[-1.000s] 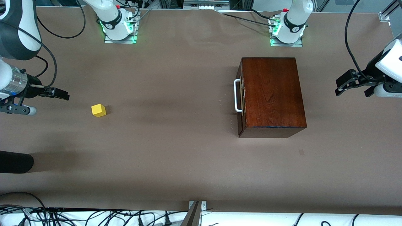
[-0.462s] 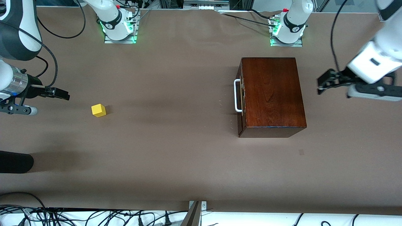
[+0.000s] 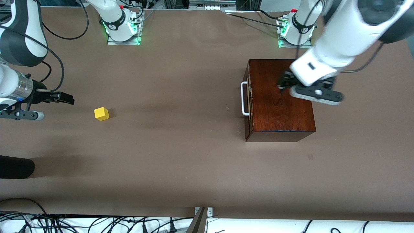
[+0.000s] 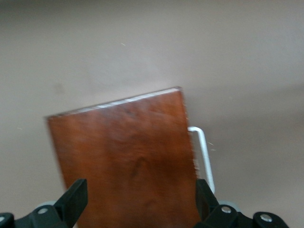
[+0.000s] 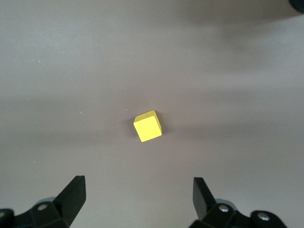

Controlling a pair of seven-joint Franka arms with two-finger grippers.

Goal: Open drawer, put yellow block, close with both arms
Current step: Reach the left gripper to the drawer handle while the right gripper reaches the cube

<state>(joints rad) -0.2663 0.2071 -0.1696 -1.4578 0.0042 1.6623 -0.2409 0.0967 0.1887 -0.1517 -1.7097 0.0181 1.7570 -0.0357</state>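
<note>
The dark mahogany box [image 3: 279, 97] stands toward the left arm's end of the table. Its drawer is shut, and the white loop handle [image 3: 245, 98] faces the right arm's end. My left gripper [image 3: 284, 82] hangs open over the top of the box, with nothing between its fingers. In the left wrist view the box top [image 4: 123, 152] and the handle [image 4: 202, 152] lie below the left gripper [image 4: 140, 199]. The yellow block [image 3: 101, 114] rests on the table near the right arm's end. My right gripper [image 3: 66, 97] is open and apart from the block [image 5: 147, 126], which shows ahead of its fingertips [image 5: 139, 194].
A brown mat covers the table [image 3: 181, 155]. The arm bases [image 3: 121, 29] [image 3: 296, 32] stand along the edge farthest from the front camera. A black rounded object [image 3: 14, 166] juts in at the right arm's end. Cables [image 3: 97, 223] lie past the nearest edge.
The left arm has swung in from the left arm's end of the table to above the box. The right gripper has sunk slightly. Both stay open.
</note>
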